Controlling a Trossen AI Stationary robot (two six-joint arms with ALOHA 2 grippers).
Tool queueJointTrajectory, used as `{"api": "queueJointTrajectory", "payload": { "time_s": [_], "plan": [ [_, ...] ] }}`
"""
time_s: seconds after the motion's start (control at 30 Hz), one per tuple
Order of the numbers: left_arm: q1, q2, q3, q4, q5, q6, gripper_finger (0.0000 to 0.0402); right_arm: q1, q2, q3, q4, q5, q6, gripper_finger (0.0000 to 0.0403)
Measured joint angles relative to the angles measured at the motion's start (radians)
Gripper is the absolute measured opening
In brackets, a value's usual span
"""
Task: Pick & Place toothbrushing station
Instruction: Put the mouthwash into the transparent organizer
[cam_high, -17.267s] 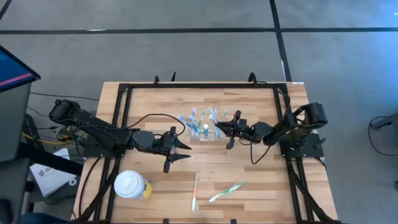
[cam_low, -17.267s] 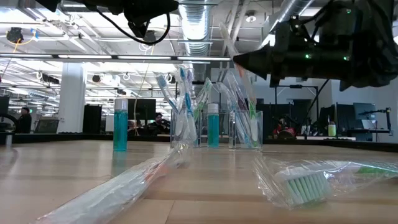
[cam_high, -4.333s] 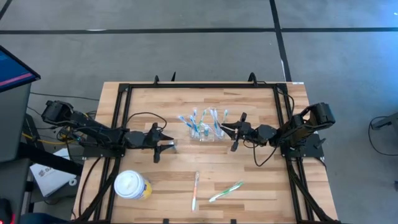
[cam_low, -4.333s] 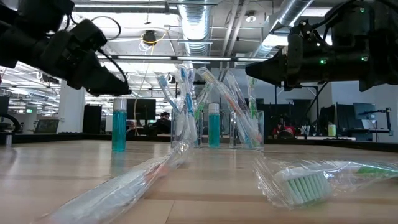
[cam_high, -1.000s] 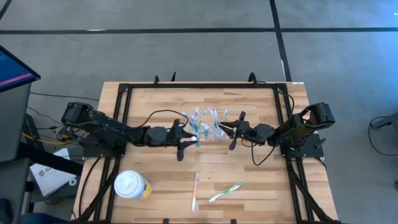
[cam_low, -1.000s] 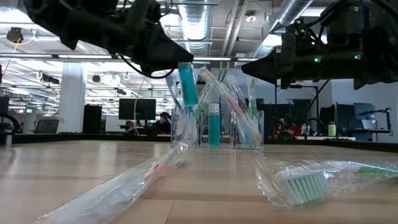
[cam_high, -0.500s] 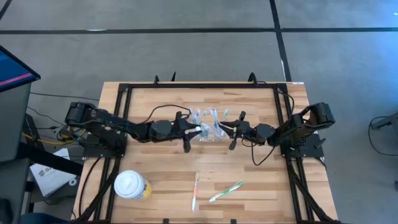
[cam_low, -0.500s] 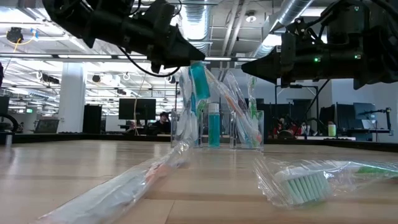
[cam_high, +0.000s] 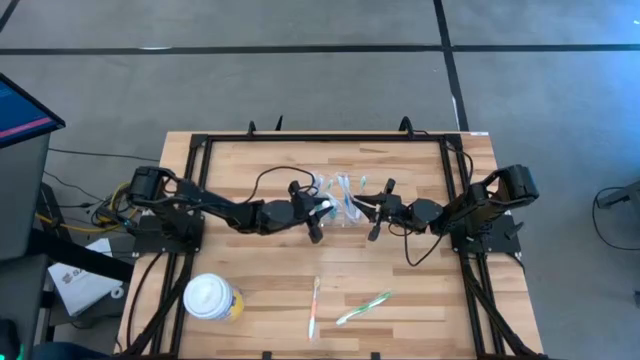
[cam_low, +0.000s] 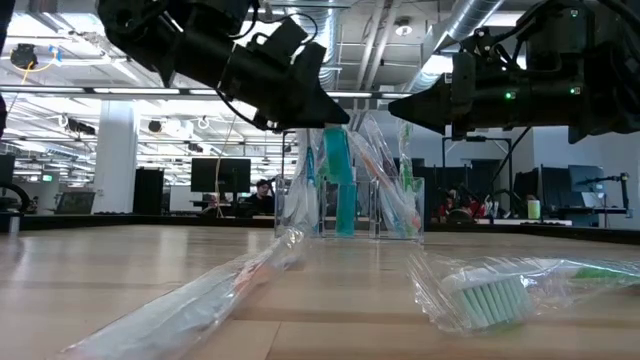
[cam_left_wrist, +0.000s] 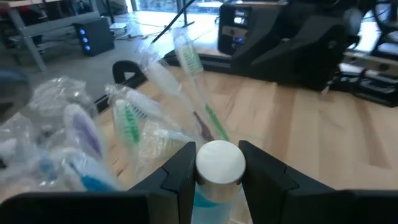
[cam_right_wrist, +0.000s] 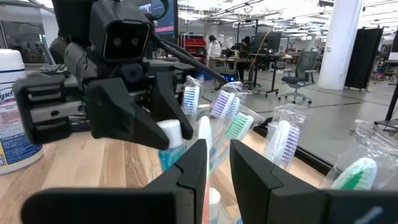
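Since a second ago the left gripper (cam_high: 318, 212) has carried its teal bottle (cam_low: 337, 158) rightward, from beside the station (cam_high: 338, 205) to over it at frame centre, gripped by the white cap for lowering in. The right gripper (cam_high: 375, 210), fingers narrow, hovers above the station's right end.

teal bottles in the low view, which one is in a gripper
The teal bottle with the white cap, held off the table by the left gripper; the other stands in the clear plastic holder.
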Motion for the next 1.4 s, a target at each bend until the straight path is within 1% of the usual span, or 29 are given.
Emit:
{"api": "queueJointTrajectory", "payload": {
  "time_s": [0.13,0.6,0.9,1.4],
  "plan": [
    [0.000,0.021,0.012,-0.002,-0.013,-0.003,0.0101,0.000,0.000,0.000,0.000,0.000,0.000,0.0062],
    [-0.026,0.022,0.013,-0.011,-0.007,-0.007,0.0102,0.000,0.000,0.000,0.000,0.000,-0.001,0.0062],
    [-0.026,0.022,0.013,-0.024,0.009,-0.007,0.0116,0.000,0.000,0.000,-0.001,0.000,-0.001,0.0062],
    [-0.026,0.022,0.013,-0.051,0.009,-0.001,0.0118,0.000,0.000,0.000,-0.003,0.000,-0.001,0.0062]
  ]
}}
